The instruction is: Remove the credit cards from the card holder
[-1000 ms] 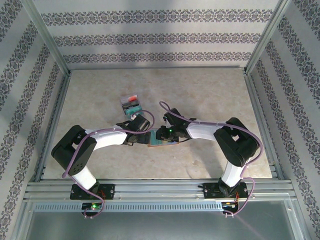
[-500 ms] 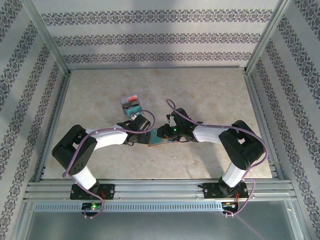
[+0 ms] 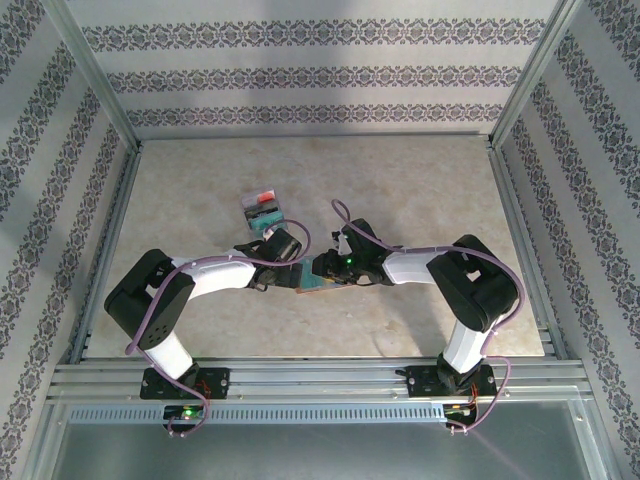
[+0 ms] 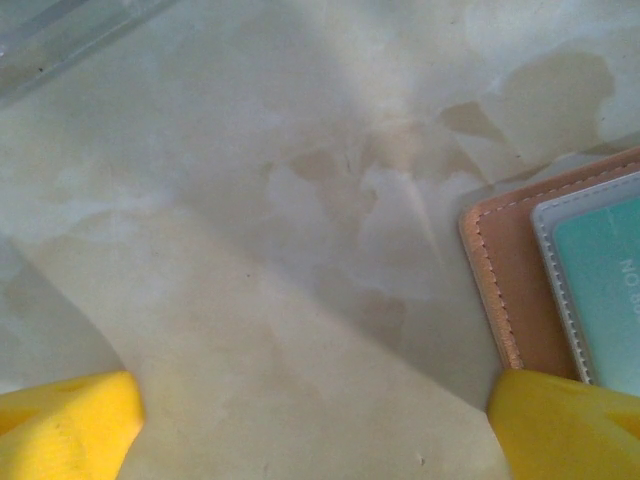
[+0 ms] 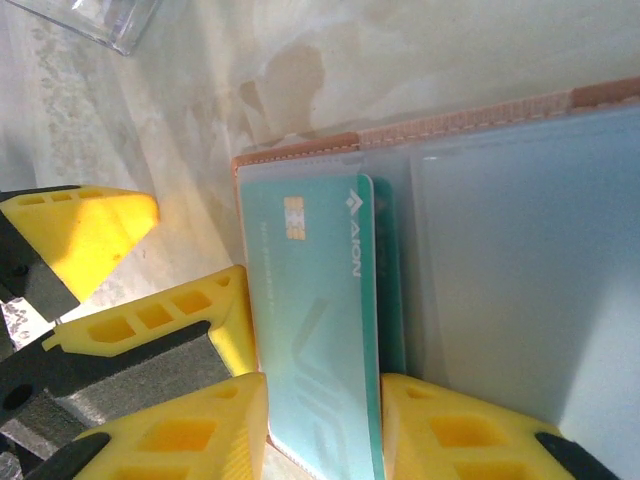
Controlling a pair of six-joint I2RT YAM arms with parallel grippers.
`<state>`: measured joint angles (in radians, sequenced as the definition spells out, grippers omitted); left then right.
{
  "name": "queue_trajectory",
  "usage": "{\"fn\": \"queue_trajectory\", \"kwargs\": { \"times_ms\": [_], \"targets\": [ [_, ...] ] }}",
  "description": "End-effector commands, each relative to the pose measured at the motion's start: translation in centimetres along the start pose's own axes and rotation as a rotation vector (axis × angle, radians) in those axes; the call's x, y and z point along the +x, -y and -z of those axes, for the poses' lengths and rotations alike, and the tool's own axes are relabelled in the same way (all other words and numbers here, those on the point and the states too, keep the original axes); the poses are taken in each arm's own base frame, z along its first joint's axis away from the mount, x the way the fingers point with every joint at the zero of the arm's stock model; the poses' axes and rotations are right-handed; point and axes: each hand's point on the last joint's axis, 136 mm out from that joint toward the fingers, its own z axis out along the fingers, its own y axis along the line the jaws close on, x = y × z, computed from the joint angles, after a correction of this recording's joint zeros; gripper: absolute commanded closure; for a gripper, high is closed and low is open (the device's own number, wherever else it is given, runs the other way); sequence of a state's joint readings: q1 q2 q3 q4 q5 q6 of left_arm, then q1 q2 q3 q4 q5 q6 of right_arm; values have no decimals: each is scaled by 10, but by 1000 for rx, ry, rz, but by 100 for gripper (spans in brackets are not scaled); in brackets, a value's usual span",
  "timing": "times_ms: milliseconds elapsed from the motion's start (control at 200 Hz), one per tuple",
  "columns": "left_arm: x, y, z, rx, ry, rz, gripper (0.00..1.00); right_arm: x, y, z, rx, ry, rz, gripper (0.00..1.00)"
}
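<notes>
On the marbled table (image 3: pixel 420 190), two arms were counted, the left arm (image 3: pixel 200 280) and the right arm (image 3: pixel 440 270), with their wrists close together near the middle. One card holder (image 3: pixel 322 286) was seen lying open and flat between the wrists. One teal, black and red stack (image 3: pixel 263 210) lay well apart from it, farther back and to the left. Two credit cards (image 5: pixel 310 330) were counted in one pocket.

The holder was seen as tan-brown with a stitched orange-brown rim (image 5: pixel 300 148) and grey-blue pockets (image 5: pixel 520 260). The front card was teal, with a gold chip (image 5: pixel 294 217) and a pale logo.

The left gripper (image 4: pixel 315 430) was spread wide, with one yellow fingertip at the holder's corner and the other over bare table. The right gripper (image 5: pixel 325 430) was set with a finger on either side of the cards' near end. Whether they were pinched could not be told.

From above, the holder was largely covered by the wrists. In both wrist views it was cut off by the frame. Of the second card, only a darker teal strip was shown.
</notes>
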<state>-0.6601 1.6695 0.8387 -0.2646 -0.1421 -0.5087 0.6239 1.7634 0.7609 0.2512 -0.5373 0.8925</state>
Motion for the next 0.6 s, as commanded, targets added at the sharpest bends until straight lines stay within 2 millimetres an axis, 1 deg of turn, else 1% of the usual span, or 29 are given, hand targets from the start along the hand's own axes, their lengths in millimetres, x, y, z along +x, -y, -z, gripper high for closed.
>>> {"fn": "queue_trajectory", "kwargs": {
  "times_ms": [0, 100, 330, 435, 595],
  "targets": [
    [30, 16, -23, 58, -102, -72, 5, -2, -22, -4, -106, -10, 40, 68],
    [30, 14, -23, 48, -105, -75, 5, -4, -30, -2, -150, -3, 47, 75],
    [34, 9, -25, 22, -117, -85, 5, -5, -49, 11, -229, 6, 79, 74],
    [32, 11, -25, 29, -114, -82, 5, -3, -51, 11, -241, -5, 84, 74],
    [31, 13, -25, 34, -113, -86, 5, -2, -47, 6, -249, -8, 72, 74]
  ]
}}
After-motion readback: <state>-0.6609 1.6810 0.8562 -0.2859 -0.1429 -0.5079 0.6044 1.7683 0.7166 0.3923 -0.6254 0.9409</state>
